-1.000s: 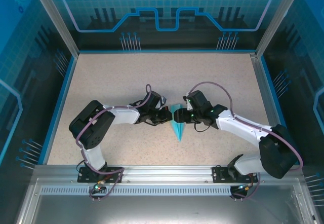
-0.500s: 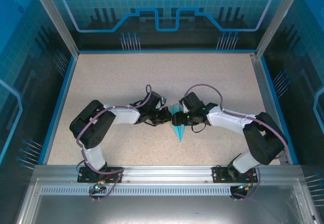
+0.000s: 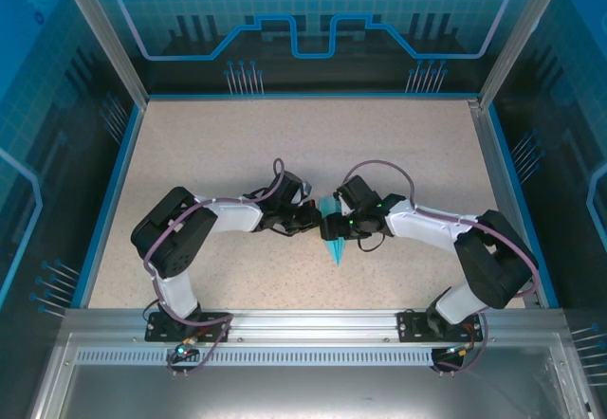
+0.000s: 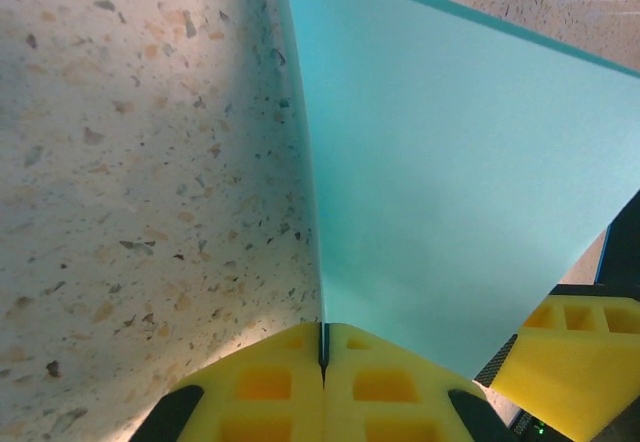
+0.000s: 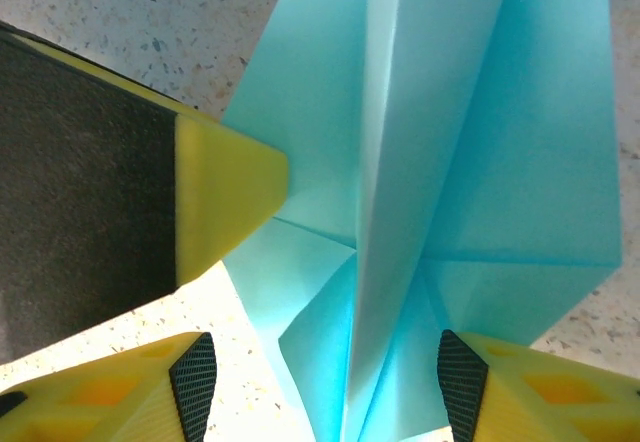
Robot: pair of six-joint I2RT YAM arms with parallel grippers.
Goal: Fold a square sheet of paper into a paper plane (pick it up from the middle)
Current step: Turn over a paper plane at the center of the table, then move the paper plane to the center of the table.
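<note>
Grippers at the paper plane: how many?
2. The left gripper is shut on the left wing edge of the paper plane; the right gripper stands open astride its folded body.

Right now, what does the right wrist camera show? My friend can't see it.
A folded light cyan paper plane with a centre crease lies on a speckled table, between the right gripper's open yellow fingers. The left gripper's yellow tip pinches its left edge.
</note>
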